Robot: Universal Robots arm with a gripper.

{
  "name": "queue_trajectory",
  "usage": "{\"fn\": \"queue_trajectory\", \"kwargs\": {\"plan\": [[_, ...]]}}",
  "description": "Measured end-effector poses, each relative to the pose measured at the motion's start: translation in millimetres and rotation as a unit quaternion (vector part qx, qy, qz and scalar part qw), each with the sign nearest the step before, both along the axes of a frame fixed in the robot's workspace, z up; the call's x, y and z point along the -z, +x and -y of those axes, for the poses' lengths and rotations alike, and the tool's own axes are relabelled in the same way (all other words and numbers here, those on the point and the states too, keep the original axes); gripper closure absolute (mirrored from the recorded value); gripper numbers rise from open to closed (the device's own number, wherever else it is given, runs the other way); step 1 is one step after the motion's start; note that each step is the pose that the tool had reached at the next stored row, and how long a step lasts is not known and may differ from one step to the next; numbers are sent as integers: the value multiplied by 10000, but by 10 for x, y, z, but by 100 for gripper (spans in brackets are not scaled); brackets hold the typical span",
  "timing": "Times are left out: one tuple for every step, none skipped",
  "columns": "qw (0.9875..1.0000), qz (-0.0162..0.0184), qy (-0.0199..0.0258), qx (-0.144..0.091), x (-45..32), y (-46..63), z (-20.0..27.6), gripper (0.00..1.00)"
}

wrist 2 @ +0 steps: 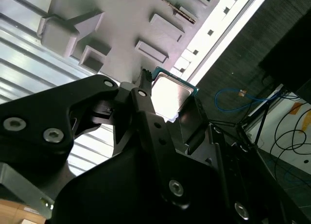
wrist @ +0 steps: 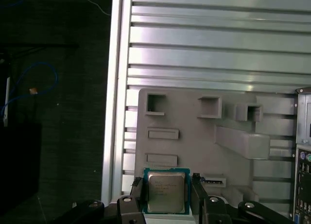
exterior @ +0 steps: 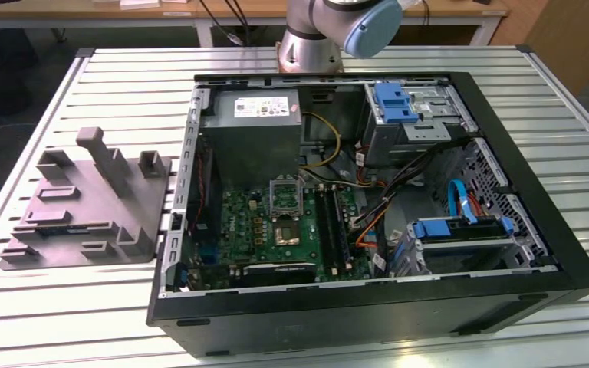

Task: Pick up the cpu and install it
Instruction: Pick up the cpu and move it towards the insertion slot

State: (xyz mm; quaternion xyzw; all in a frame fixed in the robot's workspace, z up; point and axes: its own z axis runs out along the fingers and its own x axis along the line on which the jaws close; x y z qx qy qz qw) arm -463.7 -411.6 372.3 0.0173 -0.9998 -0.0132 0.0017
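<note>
A slatted aluminium table [exterior: 70,307] carries everything, with the arm [exterior: 325,31] rooted at its twelve o'clock edge in the exterior view. At nine o'clock lies the grey-purple fixture [exterior: 80,211], its pockets and posts shaped to park parts close to the work. At the centre, a desktop PC case [exterior: 376,307] lies on its side with the panel off, so the motherboard [exterior: 274,230] and its dark square socket [exterior: 287,231] face upward, reachable from above. Blue drive cages [exterior: 395,103] sit toward one o'clock. In both wrist views the pincer [wrist: 166,185] pinches the cpu [wrist: 166,192] by two opposite edges, which probably keeps its underside untouched. The chip is held flat, silver top up, clear above the fixture.
</note>
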Motion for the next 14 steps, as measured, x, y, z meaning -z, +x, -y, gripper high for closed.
{"fn": "queue_trajectory", "kwargs": {"plan": [[10000,0,0,0,-8,0,0,53],[10000,0,0,0,-16,0,0,53],[10000,1,0,0,-23,0,0,53],[10000,1,0,0,-30,0,0,53],[10000,0,0,0,-37,0,0,53],[10000,0,0,0,-43,0,0,53],[10000,0,0,0,-47,0,0,53],[10000,1,1,6,-47,0,0,53],[10000,1,1,28,-47,0,0,53],[10000,1,1,56,-48,0,0,53],[10000,0,-1,73,-51,0,0,53],[10000,-1,-1,79,-55,0,0,53],[10000,-1,-1,80,-60,0,0,53],[10000,0,-1,80,-65,0,0,53]]}}
